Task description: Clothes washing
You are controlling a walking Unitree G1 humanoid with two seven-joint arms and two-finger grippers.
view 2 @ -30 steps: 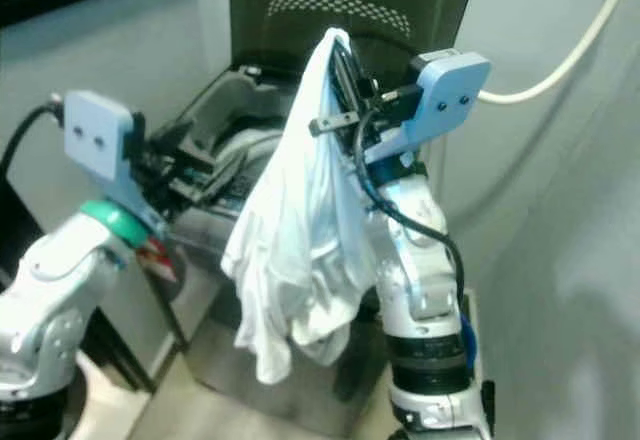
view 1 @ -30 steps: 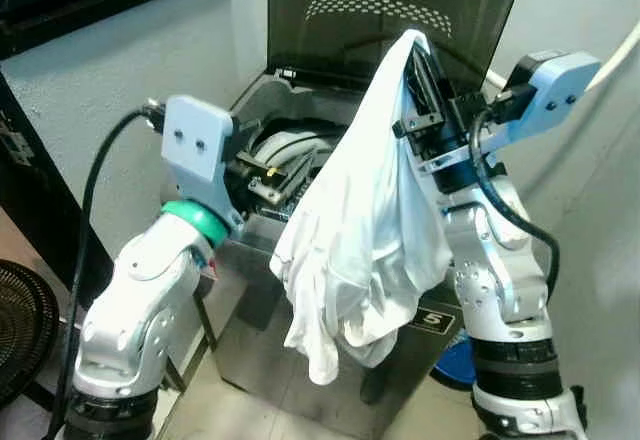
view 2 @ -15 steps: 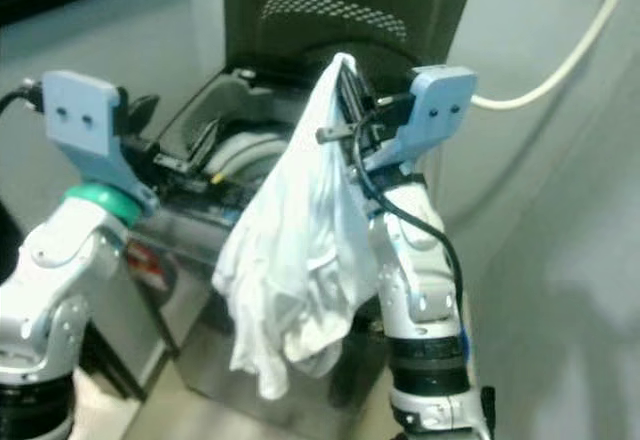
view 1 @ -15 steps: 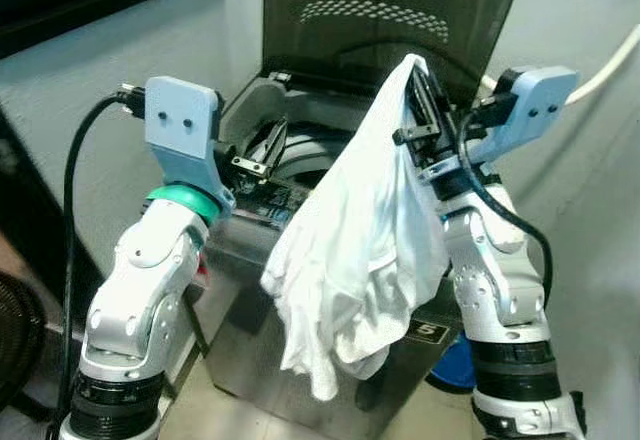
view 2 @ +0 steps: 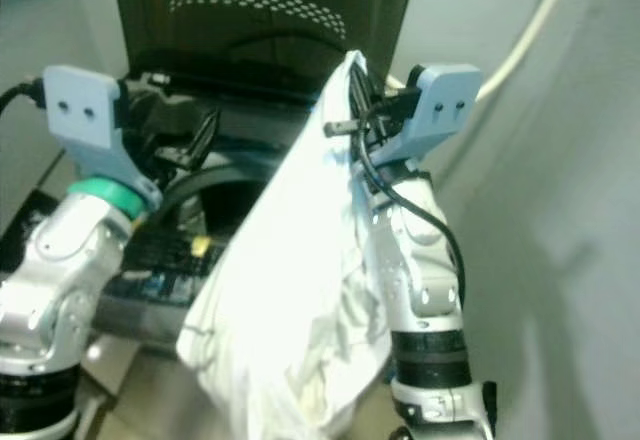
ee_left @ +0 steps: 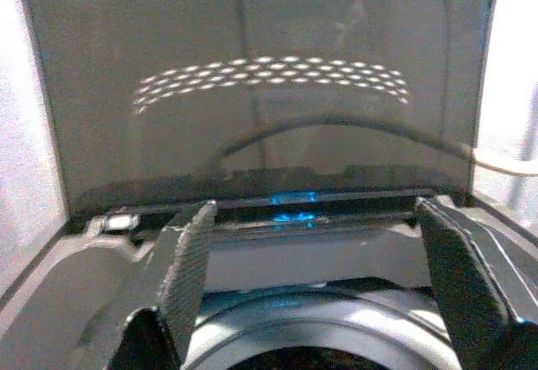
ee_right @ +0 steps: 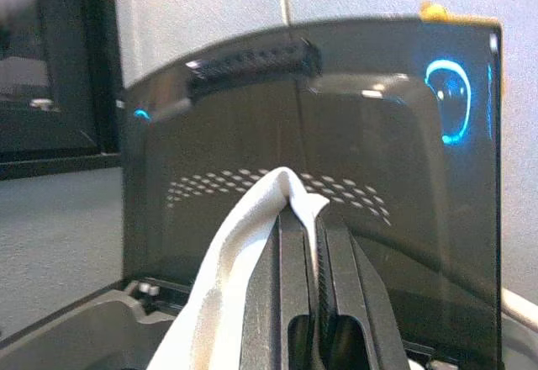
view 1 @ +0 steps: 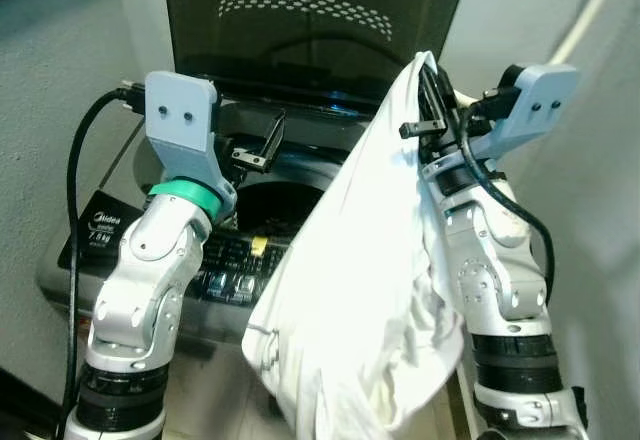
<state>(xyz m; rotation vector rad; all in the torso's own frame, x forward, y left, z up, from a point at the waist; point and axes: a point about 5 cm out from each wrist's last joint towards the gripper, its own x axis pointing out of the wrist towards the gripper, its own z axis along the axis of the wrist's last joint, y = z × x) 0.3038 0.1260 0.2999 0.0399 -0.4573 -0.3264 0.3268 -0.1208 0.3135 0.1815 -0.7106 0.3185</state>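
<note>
One white garment hangs at frame centre, pinched by the right gripper before the open top-load washer, not yet loaded, while the left gripper waits spread.

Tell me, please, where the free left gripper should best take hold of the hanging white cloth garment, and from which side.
Probably the bunched lower folds of the white cloth garment, approached from the robot's left. The right gripper pinches its top, so the cloth hangs loose beside the open left gripper, before the washing machine.
</note>
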